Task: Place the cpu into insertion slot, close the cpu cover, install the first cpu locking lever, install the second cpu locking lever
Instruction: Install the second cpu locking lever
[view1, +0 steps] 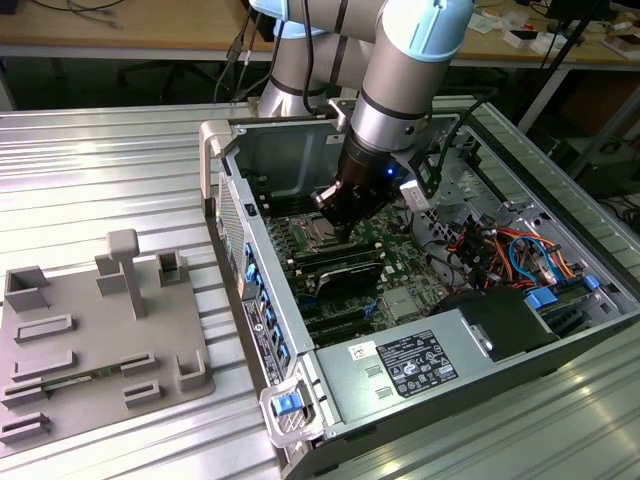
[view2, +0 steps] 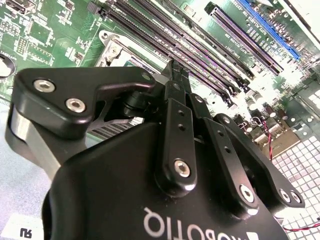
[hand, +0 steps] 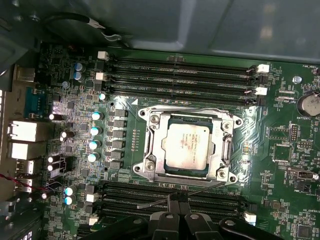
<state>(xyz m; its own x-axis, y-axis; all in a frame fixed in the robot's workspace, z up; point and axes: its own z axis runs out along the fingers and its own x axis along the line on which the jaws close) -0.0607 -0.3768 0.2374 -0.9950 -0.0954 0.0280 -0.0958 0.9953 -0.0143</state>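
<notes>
Gripper (hand: 178, 200) jaws closed, empty, tips just beside cpu cover (hand: 150, 150), over memory slots (hand: 175, 192). Cpu (hand: 189, 146) seated in insertion slot (hand: 172, 121), cover down around it. Exterior view: gripper (view1: 338, 228) inside computer case (view1: 330, 375).

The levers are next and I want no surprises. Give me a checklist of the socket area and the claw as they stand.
1. Flat silver-grey square cpu lying level in the socket: ok.
2. Thin silvery metal frame cpu cover lowered around the chip: ok.
3. Thin wire locking lever latched: not ok; in the first wrist view it slants away from the socket edge.
4. Black claw at that lever, fingers together: ok.
5. Claw actually pinching the lever: no.
6. Lever on the opposite side latched: cannot tell.
</notes>
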